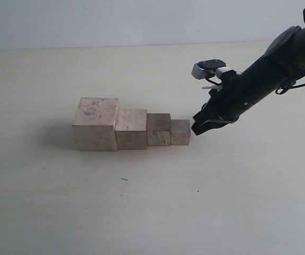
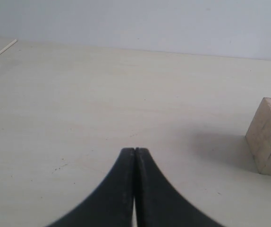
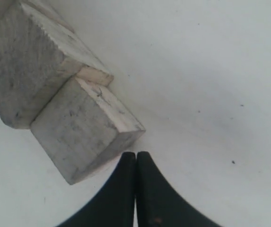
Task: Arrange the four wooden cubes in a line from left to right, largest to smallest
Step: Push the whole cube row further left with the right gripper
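Four pale wooden cubes stand in a touching row on the table: the largest cube [image 1: 95, 124] at the left, then the second cube [image 1: 131, 128], the third cube [image 1: 158, 129] and the smallest cube [image 1: 180, 132]. My right gripper [image 1: 195, 128] is shut with nothing in it, its tips just right of the smallest cube [image 3: 86, 133]. The third cube [image 3: 29, 71] lies beyond it in the right wrist view. My left gripper [image 2: 135, 150] is shut and empty, well up over bare table, with the largest cube [image 2: 269, 136] off to one side. The left arm is outside the exterior view.
The black right arm [image 1: 264, 74] slopes in from the upper right over the table. A thin pale stick [image 2: 1, 51] lies far off at the table's edge in the left wrist view. The light table [image 1: 152, 212] stretches out in front of the row.
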Tool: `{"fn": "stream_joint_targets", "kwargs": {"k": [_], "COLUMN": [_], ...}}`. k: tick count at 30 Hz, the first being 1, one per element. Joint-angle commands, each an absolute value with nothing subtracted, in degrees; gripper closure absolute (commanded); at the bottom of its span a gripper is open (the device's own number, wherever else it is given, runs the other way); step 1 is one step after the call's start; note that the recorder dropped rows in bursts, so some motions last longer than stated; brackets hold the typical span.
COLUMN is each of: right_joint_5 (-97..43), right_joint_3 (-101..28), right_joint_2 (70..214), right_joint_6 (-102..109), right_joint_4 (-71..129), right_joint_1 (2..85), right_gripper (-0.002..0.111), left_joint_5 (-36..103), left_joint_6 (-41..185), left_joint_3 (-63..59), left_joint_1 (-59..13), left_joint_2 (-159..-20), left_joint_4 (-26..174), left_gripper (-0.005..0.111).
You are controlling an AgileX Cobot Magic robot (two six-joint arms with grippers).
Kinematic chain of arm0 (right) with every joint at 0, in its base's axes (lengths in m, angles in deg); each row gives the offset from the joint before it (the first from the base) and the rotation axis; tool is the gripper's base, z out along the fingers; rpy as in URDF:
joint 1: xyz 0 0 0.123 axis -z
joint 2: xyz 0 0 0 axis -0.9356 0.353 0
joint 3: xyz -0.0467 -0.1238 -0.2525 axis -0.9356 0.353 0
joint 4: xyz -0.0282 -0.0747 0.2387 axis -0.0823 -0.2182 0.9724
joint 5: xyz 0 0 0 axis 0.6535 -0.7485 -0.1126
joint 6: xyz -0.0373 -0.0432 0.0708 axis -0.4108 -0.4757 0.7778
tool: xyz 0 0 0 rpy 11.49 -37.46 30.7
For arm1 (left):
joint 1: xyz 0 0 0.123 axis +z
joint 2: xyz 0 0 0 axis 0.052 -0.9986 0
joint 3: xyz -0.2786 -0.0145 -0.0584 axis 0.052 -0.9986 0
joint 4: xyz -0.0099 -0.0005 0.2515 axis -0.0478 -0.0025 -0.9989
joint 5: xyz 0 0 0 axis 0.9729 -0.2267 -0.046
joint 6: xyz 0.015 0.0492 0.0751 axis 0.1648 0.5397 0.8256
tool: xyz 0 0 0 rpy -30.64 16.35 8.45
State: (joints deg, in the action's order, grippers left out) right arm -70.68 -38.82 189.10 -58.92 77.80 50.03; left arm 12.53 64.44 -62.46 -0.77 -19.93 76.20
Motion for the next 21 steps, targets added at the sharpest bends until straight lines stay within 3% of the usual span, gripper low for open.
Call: {"fn": "stream_joint_targets", "kwargs": {"k": [1, 21], "right_joint_5": [-72.17, -71.5], "right_joint_3": [-38.94, -38.94], "right_joint_2": [188.97, 193.92], "right_joint_6": [-58.62, -61.28], "right_joint_4": [79.77, 86.15], "right_joint_1": [50.34, 50.34], "right_gripper": [0.108, 0.108], "left_joint_5": [13.27, 13.27], "left_joint_6": [64.28, 64.28], "left_joint_3": [-62.65, -62.65], "left_joint_1": [-0.82, -0.82], "left_joint_2": [-19.61, -19.61], "left_joint_4": [76.23, 76.23], "left_gripper": [0.107, 0.107]}}
